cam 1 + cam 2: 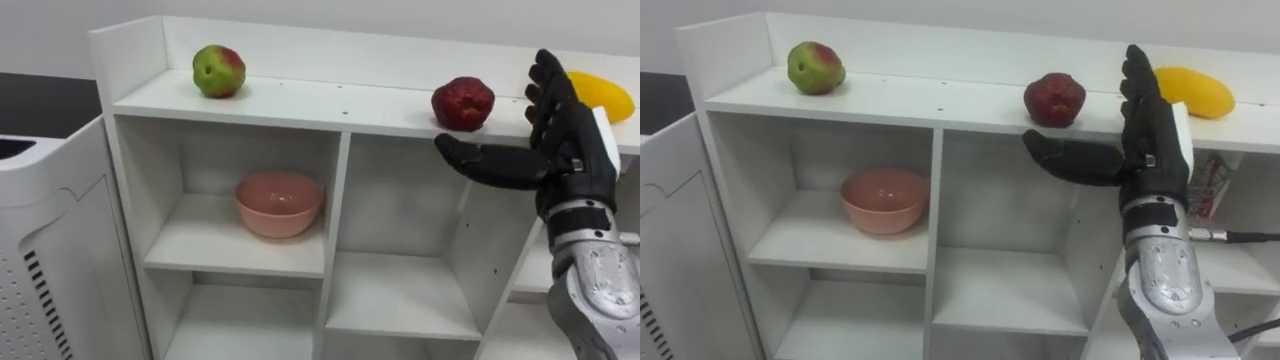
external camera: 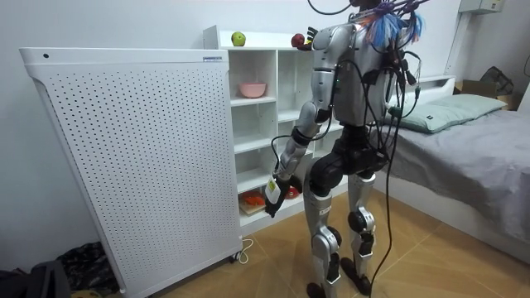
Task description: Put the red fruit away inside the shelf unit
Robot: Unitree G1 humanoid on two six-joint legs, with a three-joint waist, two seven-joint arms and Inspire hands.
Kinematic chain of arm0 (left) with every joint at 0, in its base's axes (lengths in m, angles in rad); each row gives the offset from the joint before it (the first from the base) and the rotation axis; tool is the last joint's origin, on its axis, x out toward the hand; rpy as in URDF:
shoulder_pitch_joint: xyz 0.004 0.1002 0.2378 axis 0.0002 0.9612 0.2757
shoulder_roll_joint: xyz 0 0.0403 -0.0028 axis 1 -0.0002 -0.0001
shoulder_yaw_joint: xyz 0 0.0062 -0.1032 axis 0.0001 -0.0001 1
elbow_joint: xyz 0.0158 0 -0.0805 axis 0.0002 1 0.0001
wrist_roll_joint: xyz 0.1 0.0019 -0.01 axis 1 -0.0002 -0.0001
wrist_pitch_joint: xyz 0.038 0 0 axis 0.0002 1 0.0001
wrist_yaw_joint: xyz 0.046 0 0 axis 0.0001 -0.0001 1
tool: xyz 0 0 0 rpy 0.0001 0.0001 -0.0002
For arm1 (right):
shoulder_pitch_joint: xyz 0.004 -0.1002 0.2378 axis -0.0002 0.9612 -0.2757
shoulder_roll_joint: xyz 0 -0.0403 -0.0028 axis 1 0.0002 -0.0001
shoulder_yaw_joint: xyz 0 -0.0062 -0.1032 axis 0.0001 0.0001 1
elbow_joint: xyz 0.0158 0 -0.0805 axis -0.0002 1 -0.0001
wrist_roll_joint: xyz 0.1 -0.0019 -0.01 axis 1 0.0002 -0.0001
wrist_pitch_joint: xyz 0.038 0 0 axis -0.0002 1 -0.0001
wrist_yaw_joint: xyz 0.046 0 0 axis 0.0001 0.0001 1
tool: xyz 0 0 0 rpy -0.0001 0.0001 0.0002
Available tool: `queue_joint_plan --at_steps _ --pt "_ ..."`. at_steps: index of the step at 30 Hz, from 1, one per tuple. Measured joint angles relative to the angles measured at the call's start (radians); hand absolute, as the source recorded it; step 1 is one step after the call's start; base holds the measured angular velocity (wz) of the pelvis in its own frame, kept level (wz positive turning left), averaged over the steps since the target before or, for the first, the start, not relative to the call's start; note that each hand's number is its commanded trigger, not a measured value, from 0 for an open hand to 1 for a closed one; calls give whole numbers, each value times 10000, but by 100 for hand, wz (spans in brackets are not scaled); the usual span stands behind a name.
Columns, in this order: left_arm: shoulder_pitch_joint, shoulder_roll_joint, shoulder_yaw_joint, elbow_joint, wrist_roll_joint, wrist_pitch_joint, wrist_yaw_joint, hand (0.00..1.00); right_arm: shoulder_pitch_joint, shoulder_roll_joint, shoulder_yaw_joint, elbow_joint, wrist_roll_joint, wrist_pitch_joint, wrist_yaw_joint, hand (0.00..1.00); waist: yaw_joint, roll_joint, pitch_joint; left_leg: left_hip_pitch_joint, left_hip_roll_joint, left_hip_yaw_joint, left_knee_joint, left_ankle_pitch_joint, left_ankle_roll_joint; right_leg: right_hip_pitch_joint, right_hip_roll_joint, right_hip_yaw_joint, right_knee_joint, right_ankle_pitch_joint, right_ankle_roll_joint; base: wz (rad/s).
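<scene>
A white open-fronted closet [image 1: 338,200] of square compartments stands against a pale wall, seen from just in front and a little above. Three fruits sit on its top shelf, well apart from one another. A green apple with a red blush [image 1: 219,71] is at the far left. A dark red fruit [image 1: 463,103] sits right of the middle, near the front edge. A yellow fruit [image 1: 603,96] lies at the far right.

The robot's right hand [image 1: 562,140] is raised in front of the top shelf, between the red fruit and the yellow one. Its fingers point forward and slightly up and lie close together. Its thumb stretches out flat to the left, just below the red fruit. The hand holds nothing, and it does not touch the red fruit.

A pink bowl [image 1: 279,203] rests in the upper left compartment.

From across the room, the robot stands upright facing the closet. A tall white perforated cabinet [image 2: 141,157] is at its left and a bed [image 2: 472,141] is at the room view's right. Its left hand [image 2: 272,199] hangs low by its thigh, in front of the bottom shelves, and its pose is too small to make out.
</scene>
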Motion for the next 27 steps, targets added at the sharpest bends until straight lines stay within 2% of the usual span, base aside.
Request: queue_joint_plan --at_steps 6,12,13,14,15,16,27 --pt "-73 105 -5 -336 1 108 -199 0 -712 -114 252 518 104 12 94 0 23 23 13 -65 9 0 20 6 5 -59 6 -13 -9 23 -6 0" --pt "-256 175 -4 -441 -6 342 -215 0 -852 -254 290 747 388 165 385 0 112 23 13 -69 8 -18 21 6 5 -49 -5 -59 -15 23 -6 0" --pt "-292 200 -4 -441 -6 373 -215 0 -854 -318 293 765 489 182 405 18 118 23 13 -68 8 -20 24 6 5 -43 -6 -63 -13 24 -6 0" --pt "-311 209 -4 -441 -5 397 -215 0 -855 -343 293 766 514 192 416 73 125 23 13 -68 7 -20 25 6 5 -43 -8 -66 -10 23 -6 0" --pt "-337 227 -7 -441 -5 427 -215 0 -862 -377 294 776 508 207 459 96 130 22 12 -69 6 -20 28 7 5 -44 -12 -69 -5 24 -6 0" --pt "-362 240 -12 -441 -5 466 -216 0 -915 -380 300 854 495 207 486 100 129 22 13 -67 5 -21 33 7 6 -44 -15 -69 0 24 -6 0" --pt "-464 250 -32 -440 -16 557 -463 0 -1211 -441 318 1194 455 227 659 100 134 24 17 -74 -7 -30 33 11 13 -43 -35 -98 2 25 -3 0"
